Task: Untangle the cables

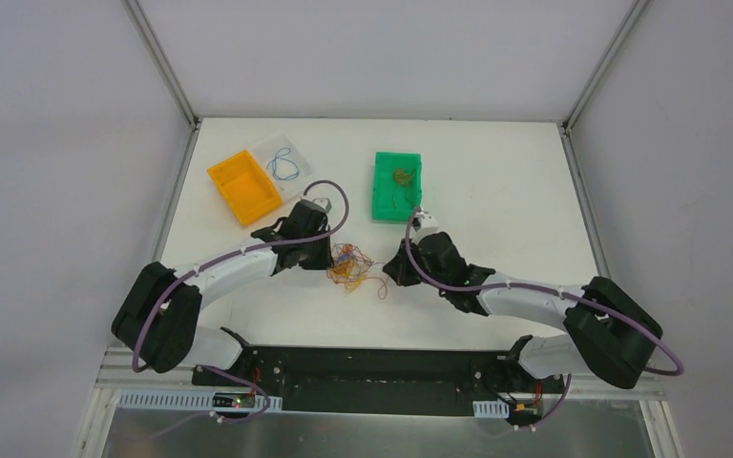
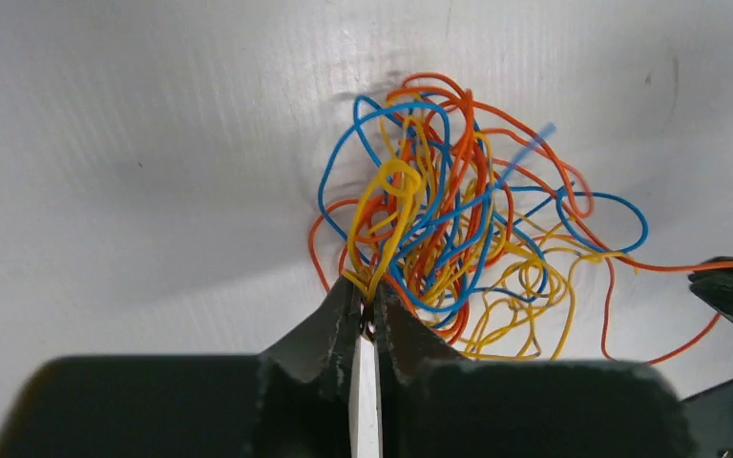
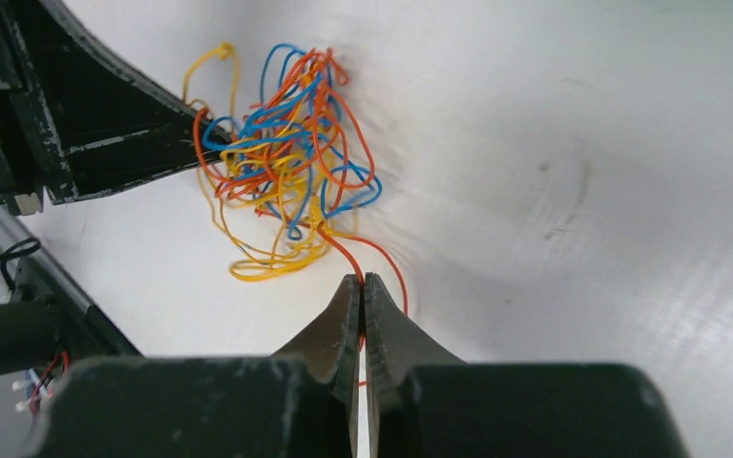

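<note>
Two grippers, both mine, both at the one heap of cables [image 1: 351,265] on the white table [image 1: 515,191].

Left gripper [image 2: 367,296]: tips pinched together on a yellow cable [image 2: 396,172] at the heap's left edge.

Right gripper [image 3: 361,286]: tips closed on an orange cable [image 3: 342,253] trailing from the heap's right side.

The heap lies between the two grippers. Three colours: orange, blue, yellow. The strands are too knotted to count.

Beyond the heap are three containers:
- One orange bin [image 1: 243,186], far-left of the heap.
- One clear tray [image 1: 272,148] just behind that, holding one blue cable [image 1: 284,168].
- One green bin [image 1: 387,202], far-right of the heap, holding one brownish clump [image 1: 403,177].
</note>
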You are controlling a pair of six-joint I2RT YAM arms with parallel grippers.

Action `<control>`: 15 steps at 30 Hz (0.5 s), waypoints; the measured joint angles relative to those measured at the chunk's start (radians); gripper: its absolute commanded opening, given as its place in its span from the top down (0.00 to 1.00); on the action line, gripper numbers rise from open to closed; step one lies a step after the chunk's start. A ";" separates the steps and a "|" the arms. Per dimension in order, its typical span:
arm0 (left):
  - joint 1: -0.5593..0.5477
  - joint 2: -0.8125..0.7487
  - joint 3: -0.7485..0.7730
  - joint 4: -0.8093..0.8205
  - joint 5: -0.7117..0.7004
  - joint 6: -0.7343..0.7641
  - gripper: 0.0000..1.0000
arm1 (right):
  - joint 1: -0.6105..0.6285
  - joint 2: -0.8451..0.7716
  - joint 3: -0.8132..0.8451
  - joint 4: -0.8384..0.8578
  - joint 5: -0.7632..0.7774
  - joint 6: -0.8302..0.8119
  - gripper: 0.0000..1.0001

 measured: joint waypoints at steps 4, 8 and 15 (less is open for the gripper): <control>0.001 -0.025 -0.007 -0.009 -0.066 0.008 1.00 | 0.001 -0.113 -0.036 -0.050 0.180 0.006 1.00; 0.019 -0.118 -0.021 -0.055 -0.167 0.007 1.00 | -0.005 -0.243 -0.076 -0.099 0.422 0.041 1.00; 0.152 -0.344 -0.095 -0.097 -0.267 -0.029 1.00 | -0.059 -0.466 -0.177 -0.189 0.756 0.128 1.00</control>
